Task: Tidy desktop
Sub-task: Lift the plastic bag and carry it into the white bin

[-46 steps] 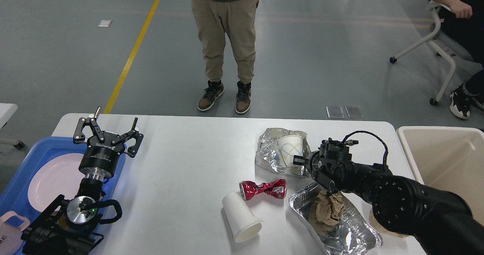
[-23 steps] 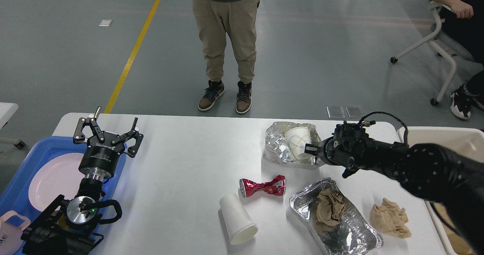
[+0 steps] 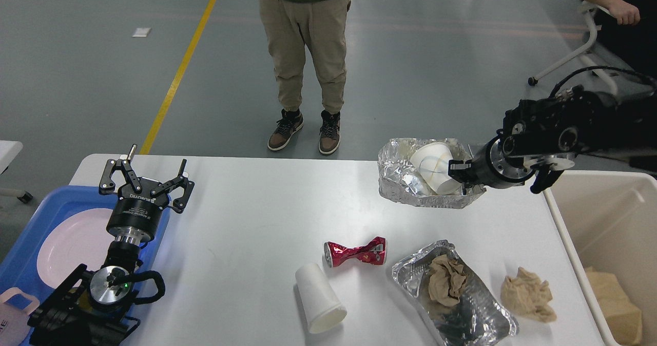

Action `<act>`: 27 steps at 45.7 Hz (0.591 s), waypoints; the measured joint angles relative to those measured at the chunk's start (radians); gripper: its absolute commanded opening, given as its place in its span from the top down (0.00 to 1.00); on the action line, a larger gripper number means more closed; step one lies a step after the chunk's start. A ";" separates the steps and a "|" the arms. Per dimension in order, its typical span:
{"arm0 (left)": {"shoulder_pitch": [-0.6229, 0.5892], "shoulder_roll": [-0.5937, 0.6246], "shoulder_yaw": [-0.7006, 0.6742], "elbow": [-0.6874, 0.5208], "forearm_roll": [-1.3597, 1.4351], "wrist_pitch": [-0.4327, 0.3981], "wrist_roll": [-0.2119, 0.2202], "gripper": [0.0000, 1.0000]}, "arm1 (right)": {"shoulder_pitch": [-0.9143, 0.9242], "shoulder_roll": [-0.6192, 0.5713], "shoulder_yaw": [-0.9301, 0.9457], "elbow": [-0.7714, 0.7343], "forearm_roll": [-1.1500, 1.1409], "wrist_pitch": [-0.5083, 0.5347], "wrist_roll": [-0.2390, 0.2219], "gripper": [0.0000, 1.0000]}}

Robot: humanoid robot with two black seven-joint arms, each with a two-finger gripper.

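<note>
Desktop (image 3: 246, 223): right fingers (image 3: 457, 174) partly hidden by foil tray (image 3: 405, 184).

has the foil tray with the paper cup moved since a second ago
Yes. The foil tray has gone up and right, toward the beige bin, held by the right pincer.

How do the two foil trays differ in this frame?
The foil tray with the cup is gripped by the right gripper and appears lifted off the desktop; the foil tray with the paper lies flat on it. The first holds a white paper cup, the second crumpled brown paper. Both are crinkled silver foil.
</note>
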 measured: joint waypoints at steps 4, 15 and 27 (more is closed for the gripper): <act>0.000 0.000 0.000 0.000 0.000 0.000 0.000 0.04 | 0.125 -0.020 -0.047 0.130 0.019 -0.002 0.000 1.00; 0.000 0.000 0.000 0.001 0.000 0.000 0.000 0.04 | 0.373 -0.085 -0.121 0.338 0.028 0.062 0.000 1.00; 0.000 0.000 -0.001 0.001 0.000 0.000 0.000 0.04 | 0.412 -0.119 -0.173 0.368 0.035 0.047 0.001 1.00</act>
